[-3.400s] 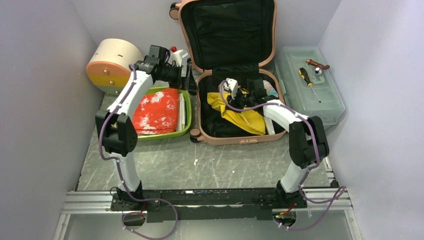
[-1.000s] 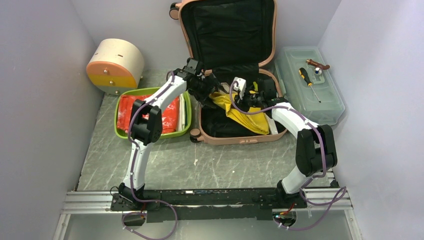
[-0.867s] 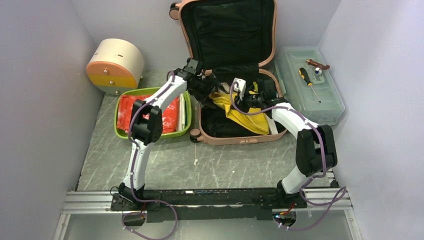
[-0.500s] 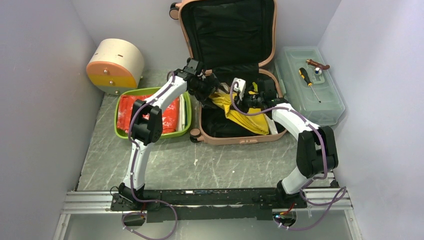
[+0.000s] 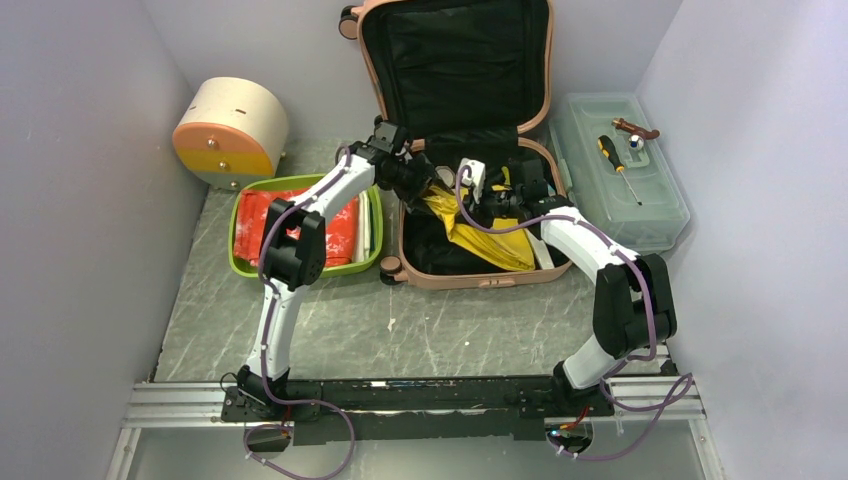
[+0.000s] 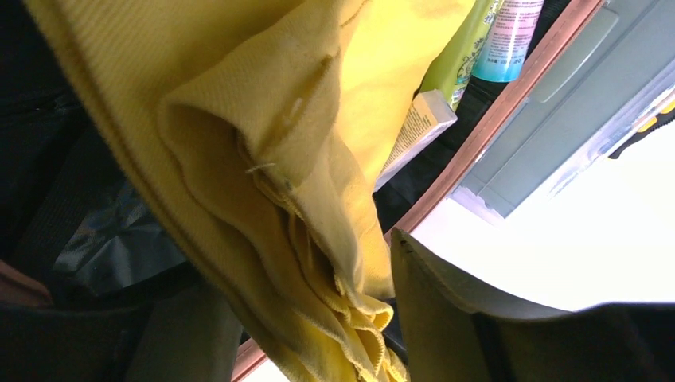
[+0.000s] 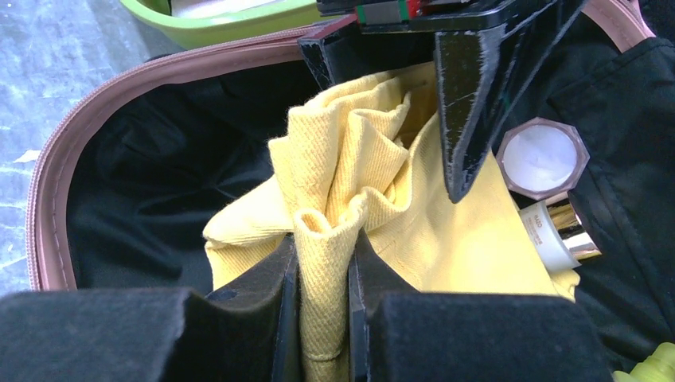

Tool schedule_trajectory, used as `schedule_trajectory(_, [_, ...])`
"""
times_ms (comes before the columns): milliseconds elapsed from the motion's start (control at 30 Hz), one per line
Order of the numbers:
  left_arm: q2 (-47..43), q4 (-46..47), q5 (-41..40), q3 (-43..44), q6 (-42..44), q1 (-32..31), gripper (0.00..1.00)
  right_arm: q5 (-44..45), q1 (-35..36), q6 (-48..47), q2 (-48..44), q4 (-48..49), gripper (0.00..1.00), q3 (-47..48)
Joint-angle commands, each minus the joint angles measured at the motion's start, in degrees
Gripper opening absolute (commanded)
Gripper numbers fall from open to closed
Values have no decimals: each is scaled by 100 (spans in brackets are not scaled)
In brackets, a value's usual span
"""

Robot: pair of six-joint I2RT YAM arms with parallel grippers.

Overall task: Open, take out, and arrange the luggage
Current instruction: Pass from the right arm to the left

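The salmon-pink luggage (image 5: 470,282) lies open, its black-lined lid propped against the back wall. A crumpled yellow cloth (image 5: 492,242) lies inside it. My right gripper (image 5: 487,203) is shut on a raised fold of that cloth (image 7: 470,247), which is pinched between the right gripper's (image 7: 322,239) black pads. My left gripper (image 5: 428,188) reaches into the luggage from the left. In the left wrist view its jaws (image 6: 310,278) stand apart around a hanging fold of the cloth (image 6: 263,159), with a gap at the right finger (image 6: 446,318). The pink rim (image 6: 493,119) runs behind.
A green tray (image 5: 372,262) holding a red-and-white folded item (image 5: 335,225) sits left of the luggage. A cream round box (image 5: 230,130) stands at back left. A translucent toolbox (image 5: 650,215) with a screwdriver (image 5: 620,165) is on the right. A jar (image 7: 543,157) and tubes (image 6: 501,40) lie in the luggage.
The left arm swung from above the green tray into the luggage. In the last half second its jaws have narrowed round the yellow cloth. The right gripper kept its hold.
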Motion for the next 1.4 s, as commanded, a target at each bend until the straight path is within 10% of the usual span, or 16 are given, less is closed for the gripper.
schedule_trajectory(0, [1208, 1412, 43, -553, 443, -301, 63, -493, 145, 178, -383, 262, 0, 420])
schedule_trajectory(200, [1100, 1873, 382, -781, 437, -301, 17, -428, 174, 168, -370, 192, 3, 456])
schedule_trajectory(233, [1069, 1924, 411, -823, 436, -301, 2, -388, 175, 151, -379, 148, 16, 464])
schedule_trajectory(367, [864, 1912, 367, -854, 611, -294, 0, -312, 120, 274, -521, 73, 98, 434])
schedule_trajectory(700, [-47, 1493, 8, -643, 1356, -251, 0, -910, -661, 631, -857, -644, 100, 900])
schedule_trajectory(1367, [-1676, 701, -1089, 32, 3426, 75, 0, 881, -1082, 895, 240, -834, 100, 812])
